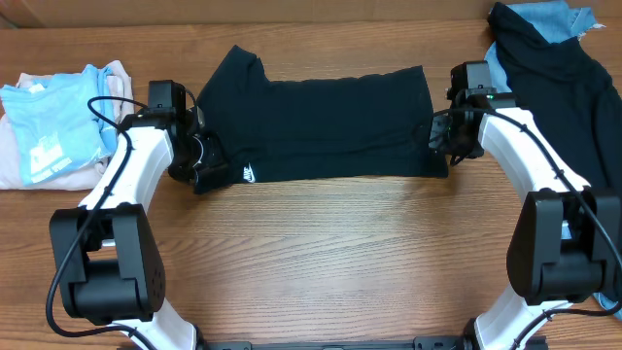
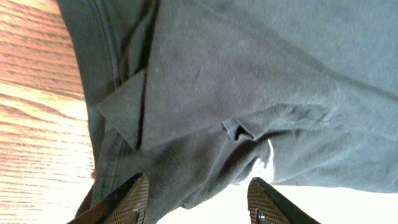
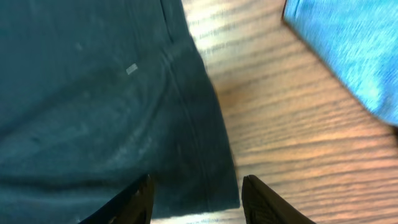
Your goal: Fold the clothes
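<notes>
The black T-shirt (image 1: 321, 122) lies folded into a long band across the table's middle, its small white swoosh logo (image 1: 250, 175) near the left end. My left gripper (image 1: 199, 160) is open over the shirt's left end; in the left wrist view its fingers (image 2: 199, 199) straddle bunched black cloth (image 2: 249, 93). My right gripper (image 1: 439, 136) is open over the shirt's right end; in the right wrist view its fingers (image 3: 196, 199) straddle the shirt's hem corner (image 3: 205, 180). Neither grips the cloth.
A light-blue tee with white print (image 1: 58, 122) lies on pale clothes at the far left. A pile of dark garments (image 1: 569, 68) and blue denim (image 1: 554, 19) sits at the far right, close to my right arm. Bare wooden table (image 1: 330, 262) lies in front.
</notes>
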{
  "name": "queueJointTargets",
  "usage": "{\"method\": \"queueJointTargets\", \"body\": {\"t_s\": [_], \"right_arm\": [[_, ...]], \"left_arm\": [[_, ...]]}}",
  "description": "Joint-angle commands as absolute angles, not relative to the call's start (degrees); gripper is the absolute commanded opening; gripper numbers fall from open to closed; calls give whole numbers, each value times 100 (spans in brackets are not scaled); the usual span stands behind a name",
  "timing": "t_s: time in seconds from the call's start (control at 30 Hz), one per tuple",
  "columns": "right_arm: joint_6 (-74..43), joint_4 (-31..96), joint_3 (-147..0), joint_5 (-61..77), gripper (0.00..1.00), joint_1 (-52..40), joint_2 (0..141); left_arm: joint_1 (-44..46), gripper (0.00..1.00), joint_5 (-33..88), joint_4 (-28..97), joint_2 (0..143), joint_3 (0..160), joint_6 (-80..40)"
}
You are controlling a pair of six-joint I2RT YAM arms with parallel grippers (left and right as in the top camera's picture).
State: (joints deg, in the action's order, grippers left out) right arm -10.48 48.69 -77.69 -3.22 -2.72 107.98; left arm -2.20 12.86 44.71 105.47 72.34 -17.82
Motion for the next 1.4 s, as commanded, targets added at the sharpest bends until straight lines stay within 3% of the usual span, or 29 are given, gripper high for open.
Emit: {"method": "queueJointTargets", "body": {"t_s": [0.0, 0.37, 0.67, 0.77, 0.9, 0.93, 1.03, 1.37], "right_arm": [[-1046, 4869, -7638, -268, 49, -255, 10787], [-1050, 4991, -7638, -266, 50, -255, 10787], [-1050, 5048, -7638, -246, 50, -255, 10787], [-1050, 5070, -7638, -246, 50, -255, 10787], [-1050, 5094, -7638, -248, 50, -255, 10787], [-1050, 5094, -7638, -248, 50, -255, 10787], [-1050, 5092, -7638, -248, 50, -255, 10787], [-1050, 5000, -7638, -248, 50, -255, 10787]], "left_arm": [[-110, 56, 1079, 4517, 10608, 7236, -1629], [-99, 66, 1009, 3734, 10665, 7236, -1629], [-97, 62, 1033, 3361, 11196, 7236, -1684], [-97, 50, 1125, 3234, 11299, 7236, -1780], [-99, 16, 1660, 2950, 11308, 7249, -1780], [-99, 11, 1817, 2873, 11308, 7264, -1782], [-99, 8, 2213, 2661, 11301, 7317, -1782], [-165, 5, 1903, 2237, 11297, 7404, -1846]]}}
